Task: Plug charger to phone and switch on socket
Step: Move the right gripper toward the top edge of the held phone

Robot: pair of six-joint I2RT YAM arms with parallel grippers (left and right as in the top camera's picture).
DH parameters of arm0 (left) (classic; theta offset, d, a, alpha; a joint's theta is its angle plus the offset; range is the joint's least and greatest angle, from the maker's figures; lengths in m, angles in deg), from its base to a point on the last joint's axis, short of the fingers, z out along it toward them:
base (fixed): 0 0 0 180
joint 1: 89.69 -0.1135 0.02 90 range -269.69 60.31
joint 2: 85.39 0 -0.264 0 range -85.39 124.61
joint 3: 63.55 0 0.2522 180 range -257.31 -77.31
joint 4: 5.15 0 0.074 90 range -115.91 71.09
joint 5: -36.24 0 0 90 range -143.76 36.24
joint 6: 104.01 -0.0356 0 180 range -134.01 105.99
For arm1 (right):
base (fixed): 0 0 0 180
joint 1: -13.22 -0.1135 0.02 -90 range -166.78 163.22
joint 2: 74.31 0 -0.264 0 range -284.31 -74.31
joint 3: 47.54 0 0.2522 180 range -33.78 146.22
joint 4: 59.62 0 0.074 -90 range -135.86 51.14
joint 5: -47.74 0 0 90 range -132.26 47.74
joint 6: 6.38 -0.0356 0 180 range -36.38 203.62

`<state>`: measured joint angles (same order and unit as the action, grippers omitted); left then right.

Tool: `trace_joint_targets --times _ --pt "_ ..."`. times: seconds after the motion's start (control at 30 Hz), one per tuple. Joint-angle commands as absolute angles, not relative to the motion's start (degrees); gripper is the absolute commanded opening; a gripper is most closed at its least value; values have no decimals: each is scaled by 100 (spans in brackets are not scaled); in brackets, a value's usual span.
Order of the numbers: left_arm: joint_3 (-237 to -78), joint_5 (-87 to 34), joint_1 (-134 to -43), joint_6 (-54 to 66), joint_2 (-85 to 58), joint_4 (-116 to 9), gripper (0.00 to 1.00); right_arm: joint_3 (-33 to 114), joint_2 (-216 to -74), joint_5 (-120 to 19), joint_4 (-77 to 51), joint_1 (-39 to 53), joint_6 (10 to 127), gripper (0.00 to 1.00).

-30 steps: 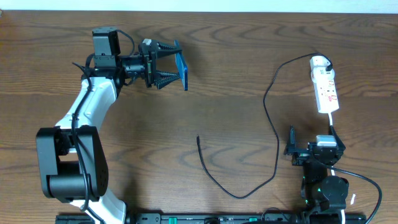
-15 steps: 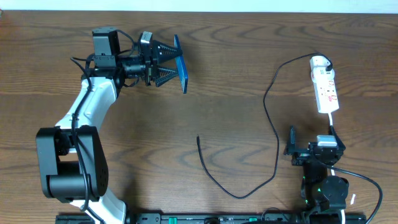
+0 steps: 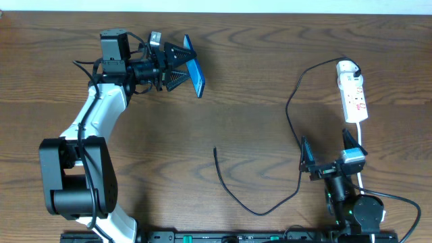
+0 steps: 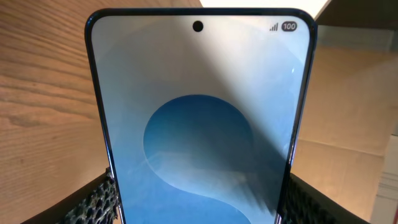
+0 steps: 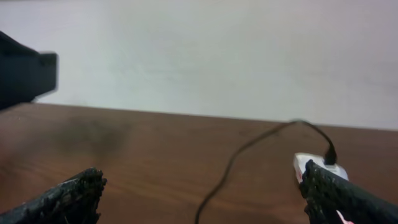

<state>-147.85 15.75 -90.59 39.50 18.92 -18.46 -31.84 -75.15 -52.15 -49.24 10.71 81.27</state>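
a dark brown wood-grain bench [image 3: 256,40] runs to a pale wall [image 5: 199,50] along its far edge. the left jaws stand fairly wide, clamped on the two long edges of the slim black-edged smartphone with a light-blue screen [image 3: 196,69], which is held tilted above the bench's far left. the right jaws are spread wide and hold nothing, well above the bench at the near right, just beside the long thin black charger cable [image 3: 287,104]. its small tip lies free mid-bench. its other end seems plugged into the short white power strip [image 3: 354,94] at the far right, though blur leaves that unsure. counted: two arms, one smartphone, one cable, one power strip.
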Motion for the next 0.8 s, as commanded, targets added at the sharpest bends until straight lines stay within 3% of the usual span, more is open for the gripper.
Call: trace_joint_targets --times 0.0,0.43,0.77 --pt "-14820 1479 -9062 3830 1724 -1765 7 -2645 -7498 -5467 -4874 1012 8044 99" --pt "-14820 1193 -9062 4464 1724 -1566 7 -1023 -8713 -5528 -4196 1012 8044 99" --pt "-14820 1105 -9055 4663 1724 -1413 8 94 -10912 -6907 -4220 1012 7528 99"
